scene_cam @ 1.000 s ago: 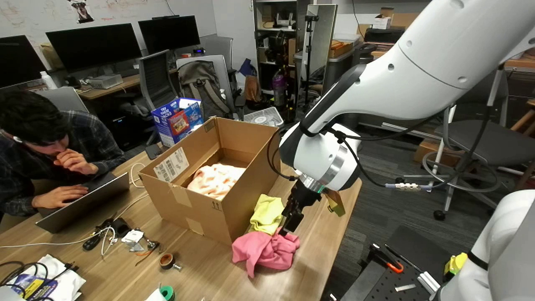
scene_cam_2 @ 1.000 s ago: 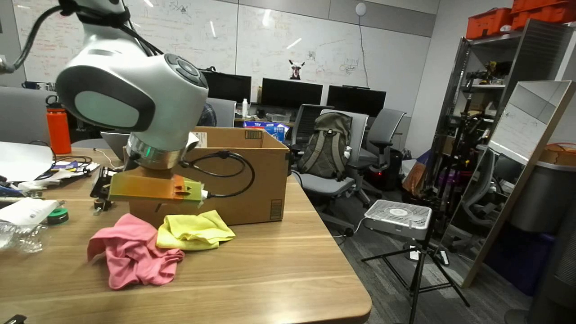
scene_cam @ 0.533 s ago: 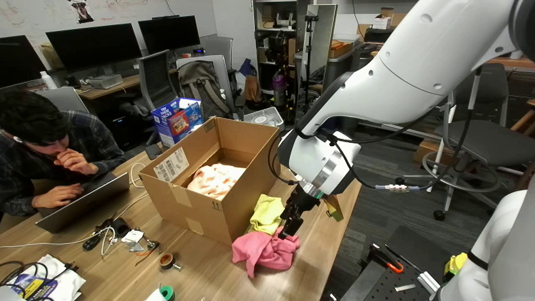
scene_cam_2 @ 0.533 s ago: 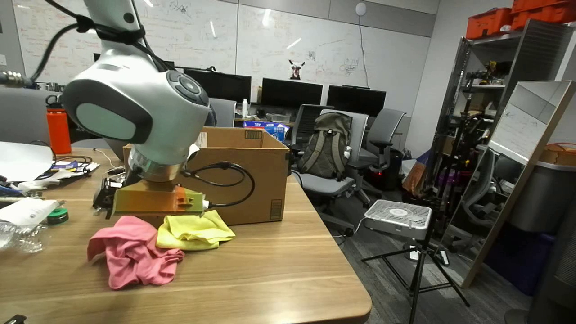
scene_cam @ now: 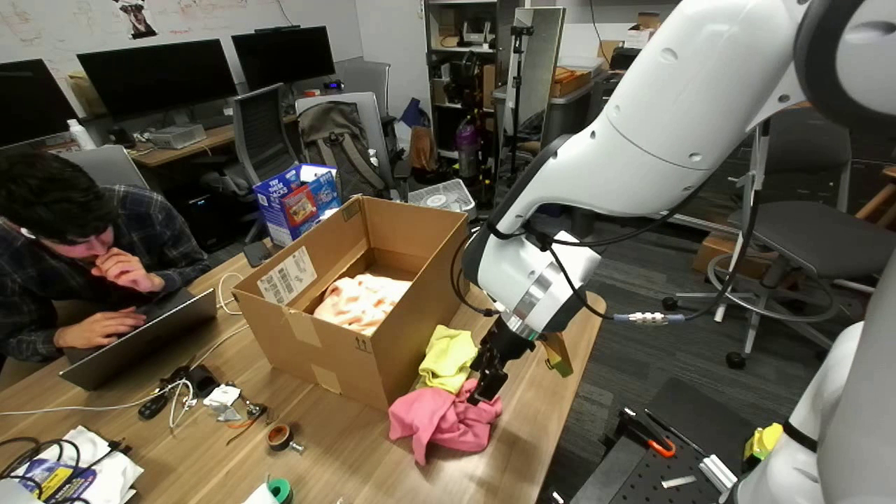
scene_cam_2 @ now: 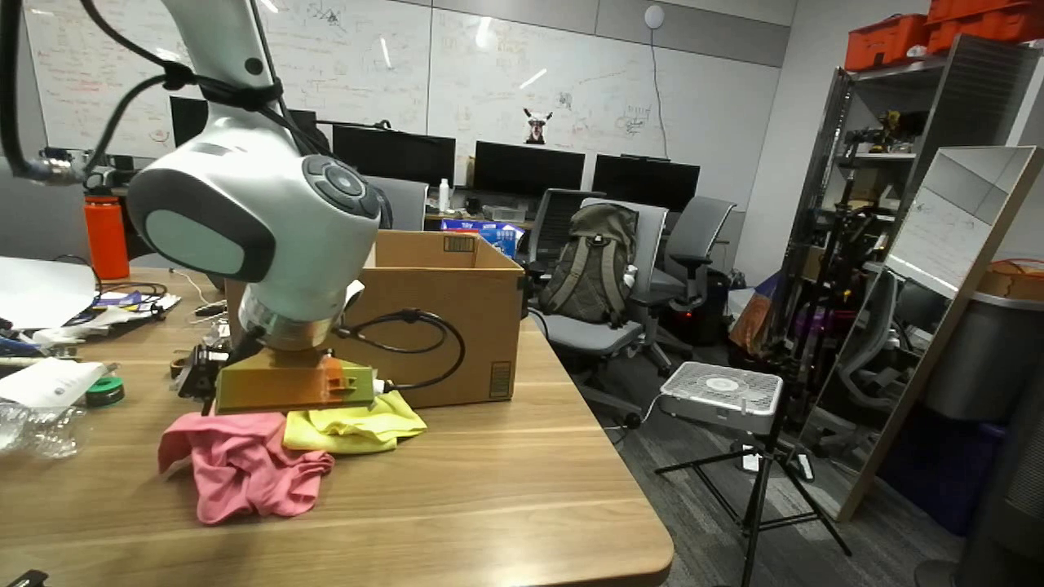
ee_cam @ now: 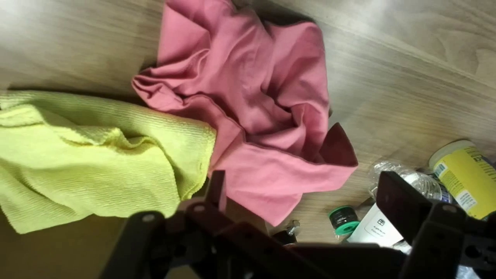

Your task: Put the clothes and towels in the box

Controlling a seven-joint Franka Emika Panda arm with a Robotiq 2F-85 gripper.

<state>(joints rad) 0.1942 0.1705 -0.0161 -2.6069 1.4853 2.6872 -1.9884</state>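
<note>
Claw [ee_cam: 304, 188] spread above pink cloth [ee_cam: 240, 97] near surface [scene_cam_2: 522, 530] edge; yellow cloth [ee_cam: 97, 166] touching pink; cream cloth [scene_cam: 362, 301] in box [scene_cam: 346, 360].

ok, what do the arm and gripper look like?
Arm: glossy white, rounded, with dark grey trim, a silver wrist ring and black cables strapped on. Gripper: black, with flat fingers. An orange and yellow-green block sits at the wrist.

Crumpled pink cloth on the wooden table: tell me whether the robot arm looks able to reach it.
Probably yes: the black two-fingered gripper hangs open above the crumpled pink cloth, with nothing visible between them. The rumpled yellow cloth meets one side but leaves most of it exposed.
</note>
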